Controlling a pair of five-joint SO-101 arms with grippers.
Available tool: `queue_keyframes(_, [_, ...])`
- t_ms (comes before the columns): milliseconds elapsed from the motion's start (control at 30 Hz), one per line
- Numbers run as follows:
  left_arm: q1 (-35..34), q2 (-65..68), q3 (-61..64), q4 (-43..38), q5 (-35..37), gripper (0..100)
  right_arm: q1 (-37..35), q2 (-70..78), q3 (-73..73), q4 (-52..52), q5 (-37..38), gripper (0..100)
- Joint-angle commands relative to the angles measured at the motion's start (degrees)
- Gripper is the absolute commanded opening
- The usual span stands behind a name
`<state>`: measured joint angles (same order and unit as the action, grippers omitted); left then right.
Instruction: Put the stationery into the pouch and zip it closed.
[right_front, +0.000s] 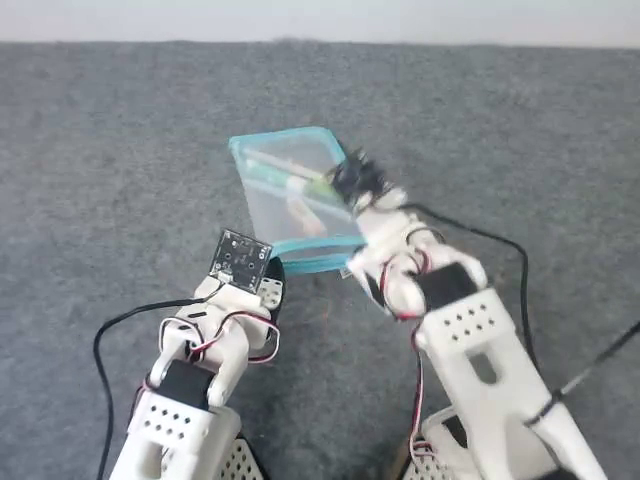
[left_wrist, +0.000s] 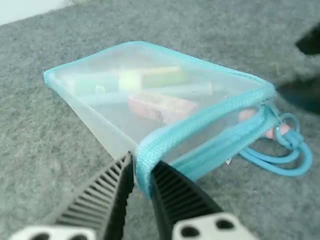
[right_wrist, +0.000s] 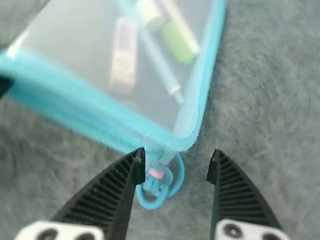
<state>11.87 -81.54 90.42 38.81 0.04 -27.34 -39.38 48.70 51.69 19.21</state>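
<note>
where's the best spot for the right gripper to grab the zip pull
Pinch the blue cord loop at the corner of the pouch, coming in end-on along the zipper line. It juts clear of the fabric, between the fingers of the open right gripper.

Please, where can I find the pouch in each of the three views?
High view: pouch at the picture's centre.
Left wrist view: pouch, its zipper corner pinched in the left gripper.
Right wrist view: pouch just beyond the open right gripper.
Shared landmark: green marker inside.
</note>
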Motion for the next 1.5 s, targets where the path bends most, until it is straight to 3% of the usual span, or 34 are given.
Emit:
queue_keyframes(0, [0.44, -0.53, -0.66, -1.32, 0.62, 1, 0.66, -4.0, 1.93, -1.54, 6.68, 23.3])
queue_keyframes(233, [0.35, -0.53, -0.66, -1.32, 0.62, 1, -2.15, -4.53, 6.59, -0.66, 15.3, 37.7])
queue_keyframes(400, [0.35, -0.53, -0.66, -1.32, 0.62, 1, -7.34, -4.09, 8.09, -2.68, 16.97, 37.7])
queue_keyframes(733, [0.35, -0.53, -0.66, -1.14, 0.62, 1, -7.6, -3.3, 8.26, -9.01, 17.23, 37.6])
queue_keyframes(1000, [0.35, -0.53, -0.66, -1.14, 0.62, 1, -7.43, 7.6, 7.82, -15.25, 17.41, 37.6])
queue_keyframes(1467, [0.35, -0.53, -0.66, -1.05, 0.62, 1, -7.25, 23.78, -6.33, -16.13, 17.32, 37.6])
